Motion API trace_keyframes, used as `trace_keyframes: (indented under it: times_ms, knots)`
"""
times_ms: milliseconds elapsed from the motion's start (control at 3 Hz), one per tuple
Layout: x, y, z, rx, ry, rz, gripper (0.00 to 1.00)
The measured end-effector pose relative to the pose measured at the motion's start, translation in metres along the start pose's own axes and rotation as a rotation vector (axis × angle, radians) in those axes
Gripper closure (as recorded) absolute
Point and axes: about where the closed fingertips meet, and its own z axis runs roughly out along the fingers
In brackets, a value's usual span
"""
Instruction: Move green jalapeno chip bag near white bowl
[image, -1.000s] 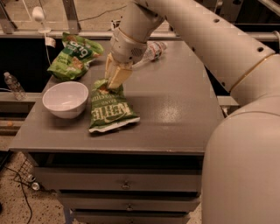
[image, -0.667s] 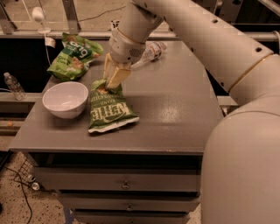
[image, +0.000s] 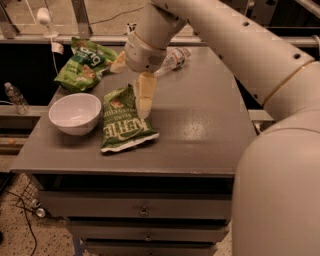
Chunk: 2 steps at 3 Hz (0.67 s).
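The green jalapeno chip bag (image: 125, 121) lies flat on the grey table (image: 200, 125), with white "KETTLE" lettering facing up. Its left edge is right beside the white bowl (image: 75, 113), which stands upright near the table's left front. My gripper (image: 137, 92) hangs from the big white arm just over the bag's upper right part. It is open and holds nothing. One pale finger (image: 144, 95) points down at the bag.
A lighter green snack bag (image: 85, 62) lies at the back left of the table. A clear plastic bottle (image: 173, 57) lies behind the arm at the back. Another bottle (image: 15, 97) stands on a lower ledge to the left. Drawers are below the tabletop.
My gripper has opened wider over the bag's top. The bag and the bowl have stayed where they were.
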Motion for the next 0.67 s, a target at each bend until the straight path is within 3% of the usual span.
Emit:
trace_keyframes:
  times_ms: [333,667]
  knots:
    - [0.022,0.012,-0.029,0.056,0.053,0.064,0.0]
    - [0.055,0.04,-0.064,0.154,0.087,0.176,0.0]
